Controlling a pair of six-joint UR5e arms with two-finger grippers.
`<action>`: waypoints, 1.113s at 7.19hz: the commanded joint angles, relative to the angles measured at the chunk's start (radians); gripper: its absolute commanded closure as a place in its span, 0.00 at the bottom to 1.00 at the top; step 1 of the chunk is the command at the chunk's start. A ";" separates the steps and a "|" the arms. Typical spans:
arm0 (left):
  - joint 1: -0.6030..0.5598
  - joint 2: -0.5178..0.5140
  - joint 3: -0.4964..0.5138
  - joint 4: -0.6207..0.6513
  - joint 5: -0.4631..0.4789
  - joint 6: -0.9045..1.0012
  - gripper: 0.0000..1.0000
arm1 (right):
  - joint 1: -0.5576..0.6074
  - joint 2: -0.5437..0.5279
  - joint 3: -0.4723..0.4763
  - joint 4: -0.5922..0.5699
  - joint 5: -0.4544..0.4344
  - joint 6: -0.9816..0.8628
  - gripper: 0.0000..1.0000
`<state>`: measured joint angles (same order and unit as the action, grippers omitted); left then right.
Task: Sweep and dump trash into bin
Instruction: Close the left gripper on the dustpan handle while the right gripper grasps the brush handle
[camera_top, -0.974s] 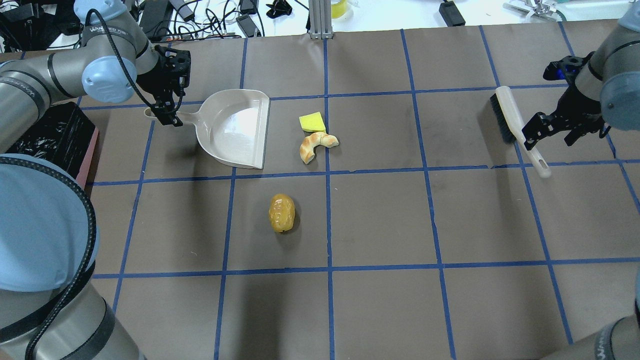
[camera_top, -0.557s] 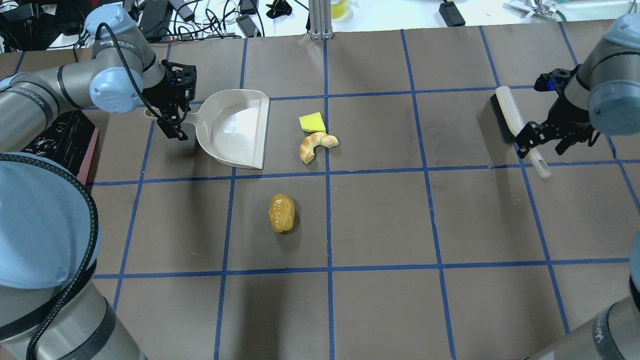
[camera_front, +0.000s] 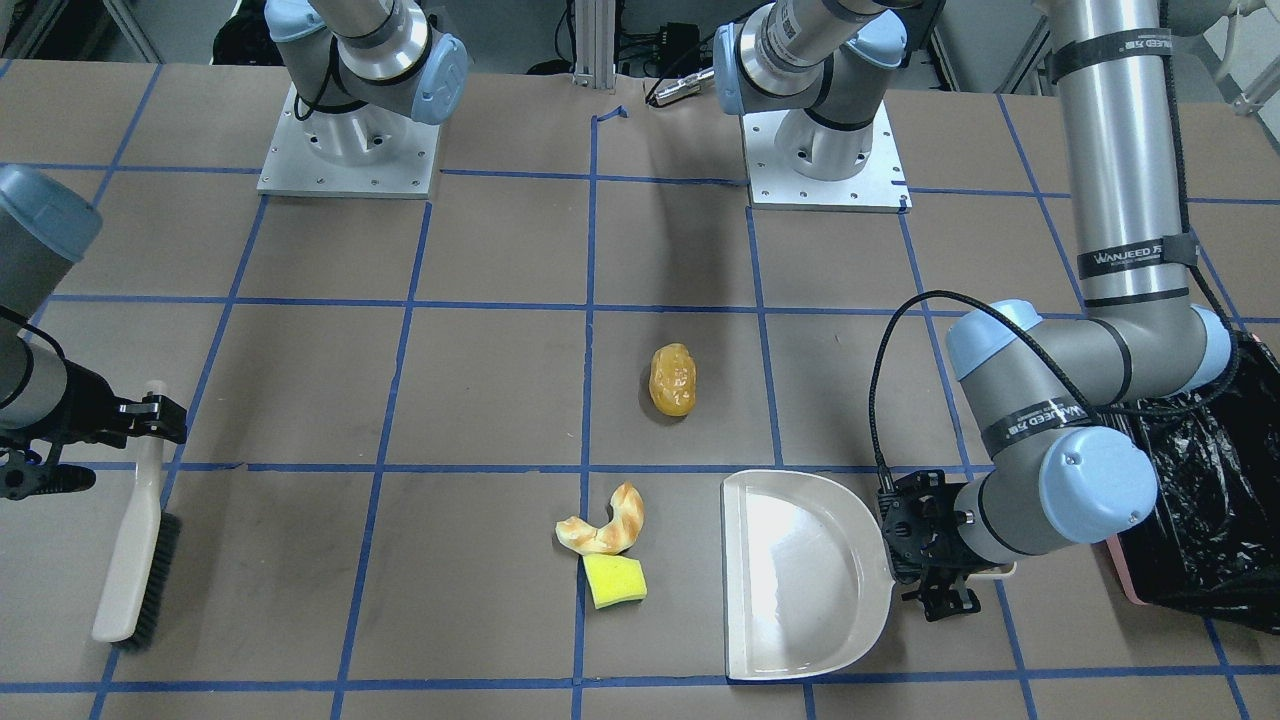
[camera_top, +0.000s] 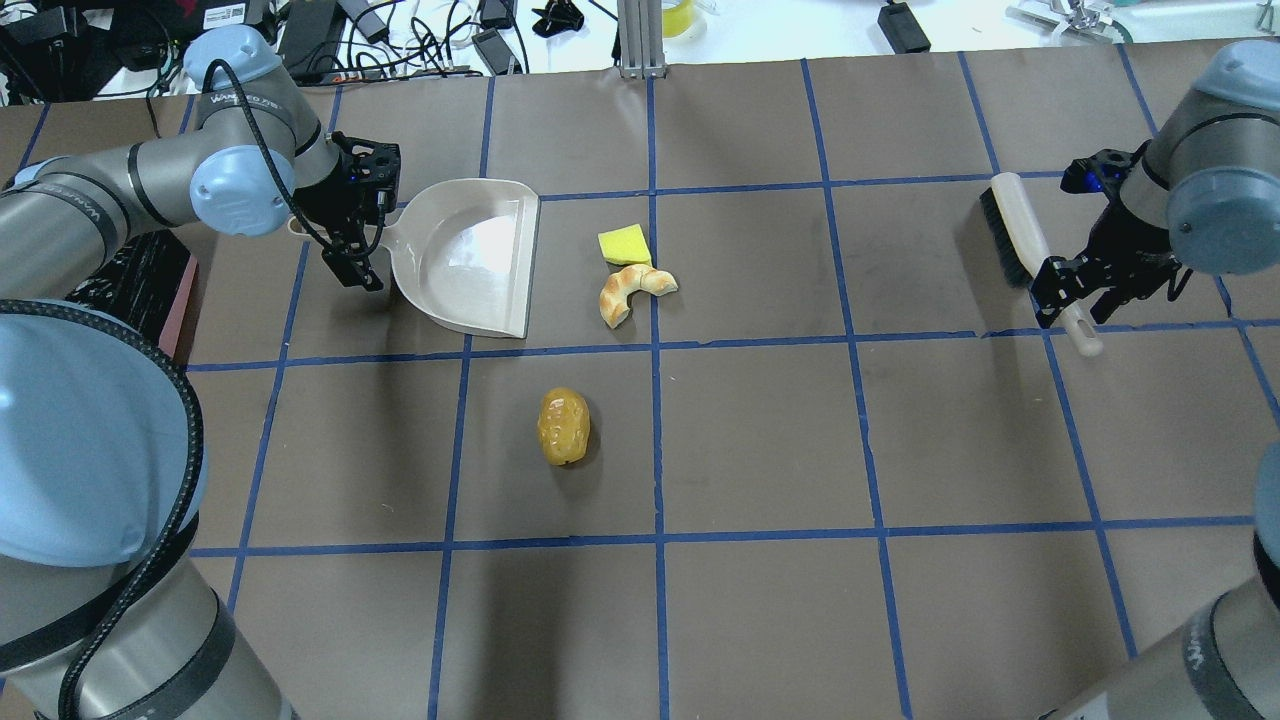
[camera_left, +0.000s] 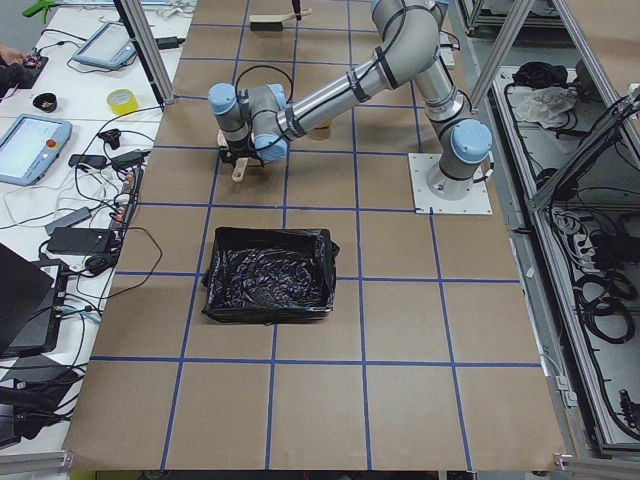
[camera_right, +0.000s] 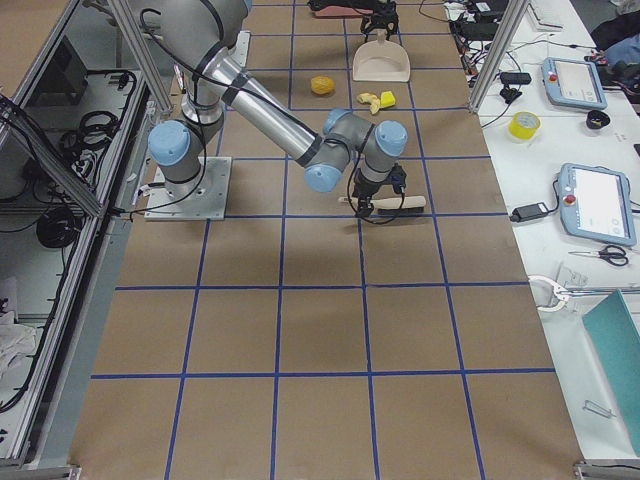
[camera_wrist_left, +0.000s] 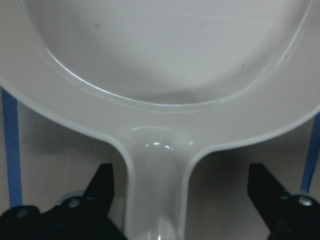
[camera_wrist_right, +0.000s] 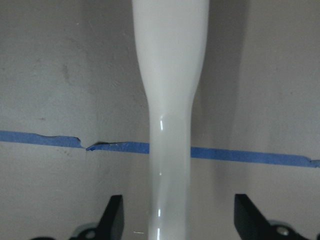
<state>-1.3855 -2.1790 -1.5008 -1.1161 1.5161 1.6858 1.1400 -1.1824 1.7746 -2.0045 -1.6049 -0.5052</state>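
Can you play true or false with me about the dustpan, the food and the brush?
1. The dustpan is empty. True.
2. The bread roll is in the dustpan. False: it lies on the table, apart from it.
3. The left tool is open around the dustpan's handle. True.
4. The brush lies beside the dustpan. False: it lies across the table, at the right tool.
5. The bin is lined in black. True.

Overhead and front views opposed across the table (camera_top: 760, 440), side views end-on, wrist cameras close
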 joint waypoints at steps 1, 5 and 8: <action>-0.003 -0.001 -0.001 0.002 0.001 0.008 0.60 | 0.001 0.000 -0.003 0.000 0.000 -0.001 0.30; -0.004 0.001 -0.001 0.004 0.001 0.015 0.77 | 0.001 -0.008 -0.006 0.001 0.000 -0.001 0.56; -0.020 0.002 -0.010 0.004 0.003 0.015 0.84 | 0.001 -0.006 -0.006 0.012 0.000 0.008 0.98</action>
<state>-1.4011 -2.1770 -1.5070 -1.1125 1.5181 1.7025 1.1413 -1.1869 1.7687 -1.9997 -1.6036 -0.5005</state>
